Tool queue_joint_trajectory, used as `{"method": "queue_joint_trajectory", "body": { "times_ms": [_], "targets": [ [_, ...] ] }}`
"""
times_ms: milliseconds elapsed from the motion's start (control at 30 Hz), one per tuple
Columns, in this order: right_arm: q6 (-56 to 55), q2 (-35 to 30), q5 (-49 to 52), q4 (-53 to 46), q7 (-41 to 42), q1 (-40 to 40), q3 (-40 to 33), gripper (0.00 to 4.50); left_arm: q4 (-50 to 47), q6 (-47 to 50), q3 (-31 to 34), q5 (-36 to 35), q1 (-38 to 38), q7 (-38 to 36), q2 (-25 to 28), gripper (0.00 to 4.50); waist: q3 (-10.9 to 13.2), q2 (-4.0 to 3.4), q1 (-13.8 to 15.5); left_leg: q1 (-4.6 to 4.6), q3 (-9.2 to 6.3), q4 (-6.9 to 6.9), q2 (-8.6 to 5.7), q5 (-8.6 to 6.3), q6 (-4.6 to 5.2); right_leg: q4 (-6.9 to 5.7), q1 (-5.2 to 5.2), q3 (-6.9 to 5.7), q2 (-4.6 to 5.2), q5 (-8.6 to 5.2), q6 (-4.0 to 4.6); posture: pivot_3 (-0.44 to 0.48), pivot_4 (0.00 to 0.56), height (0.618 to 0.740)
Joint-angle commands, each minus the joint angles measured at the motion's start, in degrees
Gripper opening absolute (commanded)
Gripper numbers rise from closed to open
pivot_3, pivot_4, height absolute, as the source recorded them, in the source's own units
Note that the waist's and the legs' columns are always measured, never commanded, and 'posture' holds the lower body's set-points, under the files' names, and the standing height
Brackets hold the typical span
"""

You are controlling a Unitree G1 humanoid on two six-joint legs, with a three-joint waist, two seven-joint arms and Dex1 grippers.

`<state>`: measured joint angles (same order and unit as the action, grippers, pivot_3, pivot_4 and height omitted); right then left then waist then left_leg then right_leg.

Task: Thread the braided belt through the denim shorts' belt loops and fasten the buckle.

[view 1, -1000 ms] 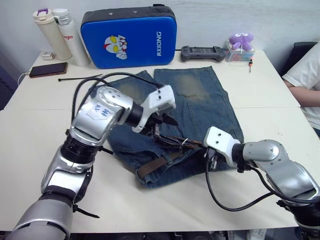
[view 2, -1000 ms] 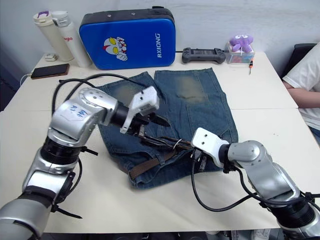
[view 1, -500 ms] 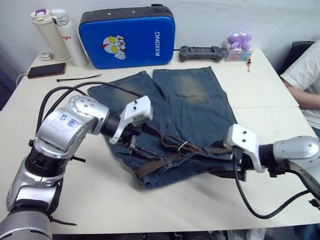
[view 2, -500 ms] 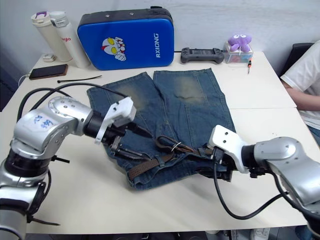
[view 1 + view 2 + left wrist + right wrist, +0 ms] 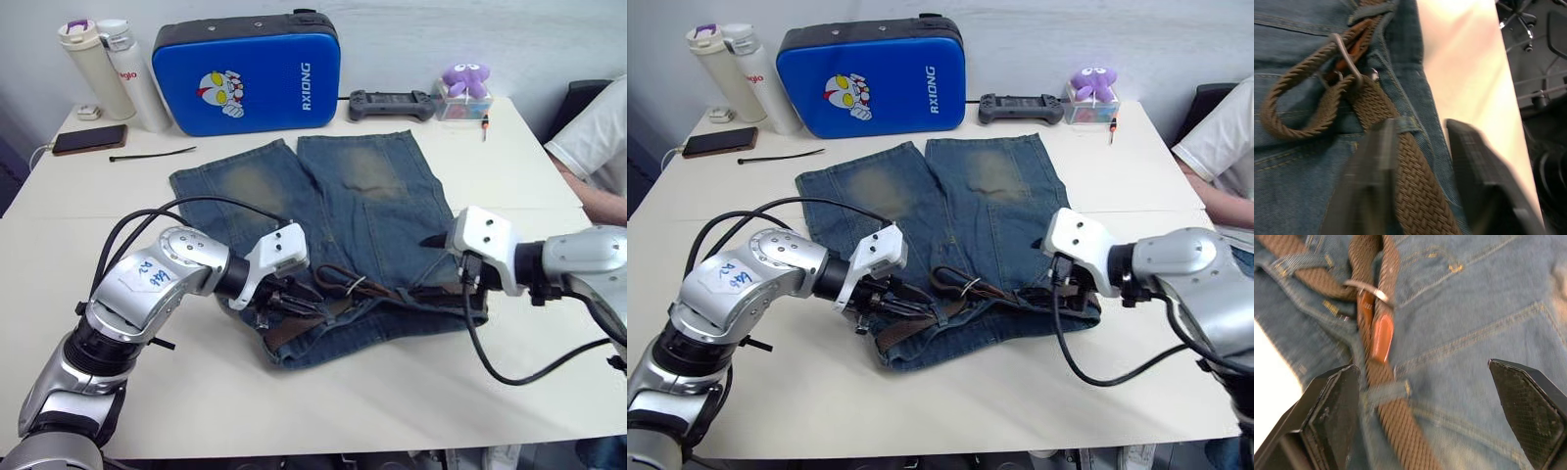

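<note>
Lying flat on the pale table [image 5: 323, 411], the denim shorts [image 5: 333, 206] show faded blue cloth with pale worn patches on both legs, the waistband nearest the robot. The braided belt [image 5: 1415, 196], coarse brown weave, runs along that waistband under narrow denim belt loops [image 5: 1405, 123]. Its slack end curls into a loop beside the thin silver buckle [image 5: 1347, 54], and a smooth orange-brown tip [image 5: 1382, 338] lies next to the metal. The left gripper [image 5: 1420, 161] is closing, its black fingers straddling the strap, perhaps touching it. The right gripper [image 5: 1425, 387] is spread wide above the waistband.
</note>
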<state>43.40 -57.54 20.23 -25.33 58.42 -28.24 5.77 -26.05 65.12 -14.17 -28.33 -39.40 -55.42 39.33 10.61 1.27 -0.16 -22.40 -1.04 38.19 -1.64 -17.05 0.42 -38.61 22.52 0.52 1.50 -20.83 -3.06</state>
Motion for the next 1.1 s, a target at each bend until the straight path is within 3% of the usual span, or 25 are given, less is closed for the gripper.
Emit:
{"method": "queue_joint_trajectory", "body": {
  "times_ms": [33, 100, 167, 200, 400, 600, 700, 1100],
  "targets": [
    [-0.66, 0.88, -1.60, -0.07, -0.90, -2.14, 1.60, 4.50, -1.10, 0.88, 2.20, -1.48, 1.01, 1.23, 1.26, 1.41, 0.00, 0.00, 0.09, -0.01, 0.00, -0.01, 0.00, 0.00, 0.00, 0.01, 0.00, 0.00, 0.00, 0.00, 0.00, 0.000, 0.150, 0.739],
    [-0.34, 1.56, -1.80, 0.14, -1.33, -2.86, 2.16, 4.50, -1.43, 1.63, 2.61, -2.15, 1.76, 1.90, 1.64, 0.93, 0.00, 0.00, 0.10, -0.02, 0.00, -0.01, 0.00, 0.00, 0.00, -0.01, 0.00, 0.00, 0.01, 0.00, 0.00, 0.000, 0.150, 0.739],
    [-0.18, 1.91, -1.94, 0.23, -1.47, -3.13, 2.56, 4.50, -1.87, 0.35, 0.43, -0.70, 2.68, 2.03, 3.14, 0.08, 0.00, 0.00, 0.12, -0.03, -0.01, 0.00, 0.00, 0.00, 0.01, 0.01, 0.00, -0.01, 0.02, 0.00, 0.00, 0.000, 0.150, 0.739],
    [-0.12, 2.02, -1.97, 0.26, -1.52, -3.22, 2.72, 4.50, -1.94, -0.21, -0.37, -0.15, 2.97, 2.15, 3.54, 0.03, 0.00, 0.00, 0.12, -0.03, -0.01, -0.01, 0.00, 0.00, 0.01, 0.04, 0.00, -0.01, 0.02, 0.00, 0.00, 0.000, 0.150, 0.739],
    [-0.09, 2.74, -2.58, 0.55, -1.97, -3.77, 4.01, 4.50, -0.65, -0.05, -2.13, -1.38, 3.82, 5.16, -1.81, 0.03, 0.00, 0.00, 0.25, -0.04, -0.01, 0.01, -0.01, -0.02, 0.03, 0.07, -0.02, -0.01, 0.04, 0.00, 0.00, 0.000, 0.150, 0.739],
    [-0.29, 2.99, -3.52, 0.72, -2.22, -3.32, 4.62, 4.50, 6.85, -7.42, -15.08, 8.27, 7.66, 5.12, 0.82, 0.03, -0.01, -0.01, -0.14, 0.03, 0.03, -0.04, 0.00, -0.01, 0.01, 0.03, -0.01, 0.02, 0.00, 0.00, 0.00, 0.000, 0.150, 0.739],
    [-0.82, 2.47, -4.28, 0.68, -1.86, -2.91, 4.85, 4.50, 10.41, -9.65, -17.63, 11.88, 9.56, 6.95, 0.91, 0.03, -0.07, -0.10, 0.12, 0.08, 0.00, -0.04, 0.01, -0.01, 0.01, 0.06, -0.08, 0.00, 0.02, 0.00, 0.00, 0.000, 0.150, 0.739],
    [-0.81, 2.61, -3.01, -0.84, -0.86, 1.60, 4.10, 4.50, 9.94, -8.85, -13.24, 9.40, 10.47, 6.56, -1.91, 0.03, -0.31, -0.24, 0.16, 0.24, -0.01, -0.03, 0.00, -0.15, 0.26, 0.09, -0.25, -0.01, 0.03, 0.00, 0.00, 0.000, 0.150, 0.739]
  ]
}}
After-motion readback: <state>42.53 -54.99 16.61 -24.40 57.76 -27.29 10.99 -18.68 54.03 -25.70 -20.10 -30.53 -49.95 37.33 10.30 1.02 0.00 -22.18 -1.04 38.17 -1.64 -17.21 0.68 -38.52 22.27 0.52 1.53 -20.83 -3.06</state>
